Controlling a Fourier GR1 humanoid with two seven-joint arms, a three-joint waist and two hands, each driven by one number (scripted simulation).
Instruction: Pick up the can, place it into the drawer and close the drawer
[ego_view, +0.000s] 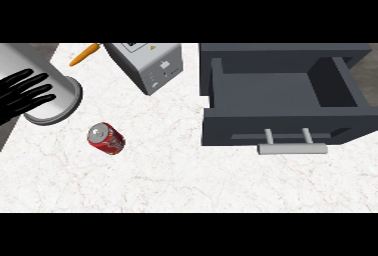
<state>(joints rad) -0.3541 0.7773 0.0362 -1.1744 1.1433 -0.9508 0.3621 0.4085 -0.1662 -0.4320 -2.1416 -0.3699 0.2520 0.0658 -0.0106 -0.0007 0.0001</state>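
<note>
Left hand (26, 95) cut off (at left edge).

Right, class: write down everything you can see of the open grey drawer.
The drawer is dark grey, matt, and pulled open from its matching housing at the view's upper right. It is a box with four walls and a flat floor; no object shows inside. Its front panel carries a pale grey bar handle on two posts. It stands on the white marbled counter; the can sits apart, to its left.

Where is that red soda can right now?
In the head view, the red can sits on the white counter, in its left half, below the grey appliance and well left of the open drawer, touching neither.
</note>
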